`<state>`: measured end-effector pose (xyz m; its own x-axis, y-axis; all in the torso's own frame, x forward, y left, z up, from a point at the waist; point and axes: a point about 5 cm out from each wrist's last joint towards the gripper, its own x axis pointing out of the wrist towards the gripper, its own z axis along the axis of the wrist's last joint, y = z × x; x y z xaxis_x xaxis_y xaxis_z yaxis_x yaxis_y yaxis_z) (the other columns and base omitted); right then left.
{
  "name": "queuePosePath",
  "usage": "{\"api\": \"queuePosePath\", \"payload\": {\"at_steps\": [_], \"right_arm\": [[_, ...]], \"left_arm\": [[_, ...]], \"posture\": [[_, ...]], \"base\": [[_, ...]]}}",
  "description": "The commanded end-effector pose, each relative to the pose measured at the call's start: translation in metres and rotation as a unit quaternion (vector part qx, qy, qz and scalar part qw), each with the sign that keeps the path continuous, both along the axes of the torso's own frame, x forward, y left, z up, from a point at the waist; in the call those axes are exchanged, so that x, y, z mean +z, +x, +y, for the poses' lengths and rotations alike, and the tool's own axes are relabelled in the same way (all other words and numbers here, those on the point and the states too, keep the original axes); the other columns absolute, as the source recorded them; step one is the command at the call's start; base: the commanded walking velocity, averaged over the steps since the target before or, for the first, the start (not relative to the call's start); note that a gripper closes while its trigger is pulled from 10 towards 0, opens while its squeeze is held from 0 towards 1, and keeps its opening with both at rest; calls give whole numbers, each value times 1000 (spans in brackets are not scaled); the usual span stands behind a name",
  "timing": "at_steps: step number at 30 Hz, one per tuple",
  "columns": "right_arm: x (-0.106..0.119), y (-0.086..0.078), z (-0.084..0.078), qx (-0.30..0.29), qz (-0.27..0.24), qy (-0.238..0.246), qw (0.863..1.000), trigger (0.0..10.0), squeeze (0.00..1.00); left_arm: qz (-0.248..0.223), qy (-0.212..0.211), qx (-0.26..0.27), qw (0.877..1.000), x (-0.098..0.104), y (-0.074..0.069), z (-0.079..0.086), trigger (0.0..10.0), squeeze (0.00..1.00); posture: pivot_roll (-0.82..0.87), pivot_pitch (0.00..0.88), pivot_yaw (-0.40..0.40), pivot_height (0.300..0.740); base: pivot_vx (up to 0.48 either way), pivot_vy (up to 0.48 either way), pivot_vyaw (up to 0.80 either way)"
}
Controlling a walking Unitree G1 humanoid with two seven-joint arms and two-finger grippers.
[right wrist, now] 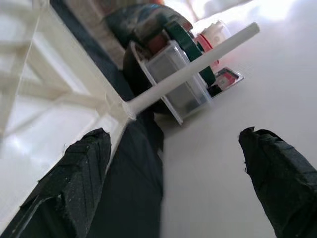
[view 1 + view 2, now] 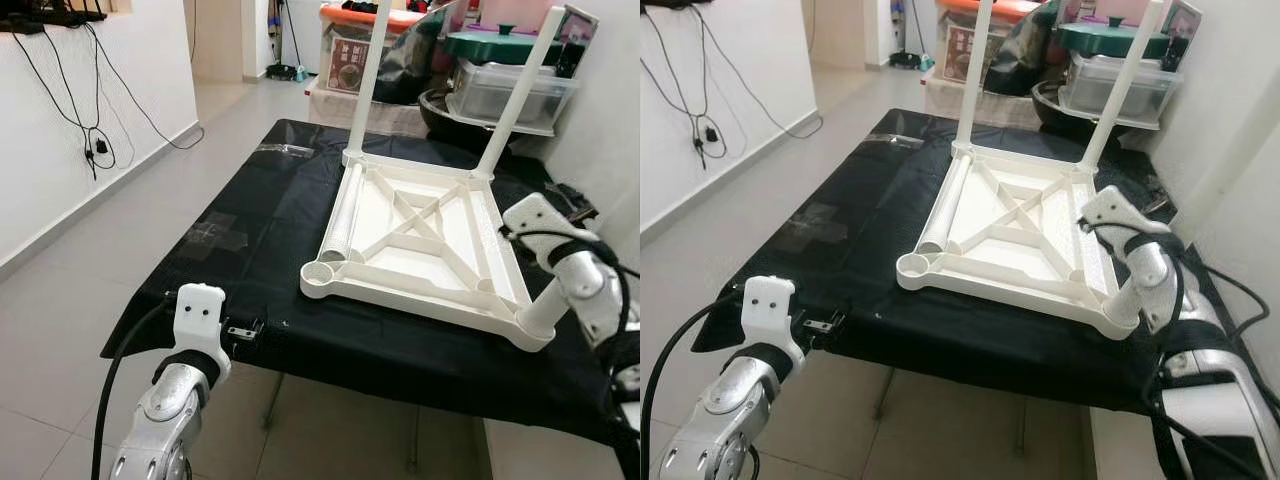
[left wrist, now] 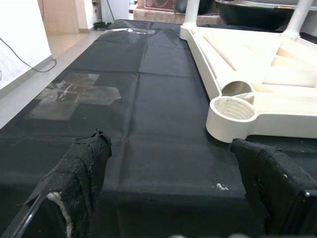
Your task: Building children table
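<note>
Both jaws spread, holding nothing: left gripper hovers at the near edge of the black-covered table, right gripper sits at the right side. The white tabletop lies upside down on the cloth, two legs standing on its far corners. Its empty near-left socket is just ahead of the left fingers; a loose leg lies along its left edge.

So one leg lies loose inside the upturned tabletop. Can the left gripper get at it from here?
Probably yes: the left gripper is open at the table's near edge, with bare black cloth up to the loose leg.
</note>
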<state>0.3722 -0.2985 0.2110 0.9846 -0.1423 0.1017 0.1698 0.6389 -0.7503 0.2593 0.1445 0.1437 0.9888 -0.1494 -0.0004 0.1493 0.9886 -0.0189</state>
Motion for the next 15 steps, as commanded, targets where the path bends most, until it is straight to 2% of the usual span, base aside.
{"api": "queuePosePath", "payload": {"at_steps": [1,2,3,4,5,6,7,8,9,10,11,12,13,15], "right_arm": [[-14,3,21,38,2,41,998,10000,0],[-14,3,21,38,2,41,998,10000,0],[-25,5,51,81,-5,88,993,10000,0],[-25,5,51,81,-5,88,993,10000,0],[-38,3,94,138,-17,157,978,10000,0],[-38,3,94,138,-17,157,978,10000,0],[-43,-1,114,163,-19,191,968,10000,0],[-45,-3,125,178,-21,211,961,10000,0],[-45,-3,125,178,-21,211,961,10000,0],[-49,-8,140,192,-19,251,949,10000,0],[-49,-8,140,192,-19,251,949,10000,0],[-51,-13,150,202,-18,278,939,10000,0],[-51,-13,150,202,-18,278,939,10000,0],[-53,-23,162,209,-16,330,920,10000,0]], "left_arm": [[2,4,-4,1000,-2,1,-1,10000,0],[2,4,-4,1000,-2,1,-1,10000,0],[1,5,-4,1000,-1,1,0,10000,0],[1,5,-4,1000,-1,1,0,10000,0],[-1,7,-5,1000,1,0,2,10000,0],[-1,7,-5,1000,1,0,2,10000,0],[0,9,-6,1000,0,0,2,10000,0],[0,10,-7,1000,0,0,2,10000,0],[0,10,-7,1000,0,0,2,10000,0],[0,9,-7,1000,0,0,3,10000,0],[0,9,-7,1000,0,0,3,10000,0],[-1,9,-6,1000,1,0,3,10000,0],[-1,9,-6,1000,1,0,3,10000,0],[-2,9,-3,1000,1,-1,6,10000,0]], "posture": [[100,0,-89,740],[100,0,-89,740],[104,0,-85,740],[104,0,-85,740],[105,0,-75,740],[105,0,-75,740],[107,0,-73,740],[107,0,-73,740],[107,0,-73,740],[108,0,-73,740],[108,0,-73,740],[114,0,-74,740],[114,0,-74,740],[108,0,-74,740]], "base": [[0,0,0],[0,0,0],[0,0,0],[0,0,0],[0,0,0],[0,0,0],[0,0,0],[0,0,0],[0,0,0],[0,0,0],[0,0,0],[0,0,0],[0,0,0],[0,0,0]]}}
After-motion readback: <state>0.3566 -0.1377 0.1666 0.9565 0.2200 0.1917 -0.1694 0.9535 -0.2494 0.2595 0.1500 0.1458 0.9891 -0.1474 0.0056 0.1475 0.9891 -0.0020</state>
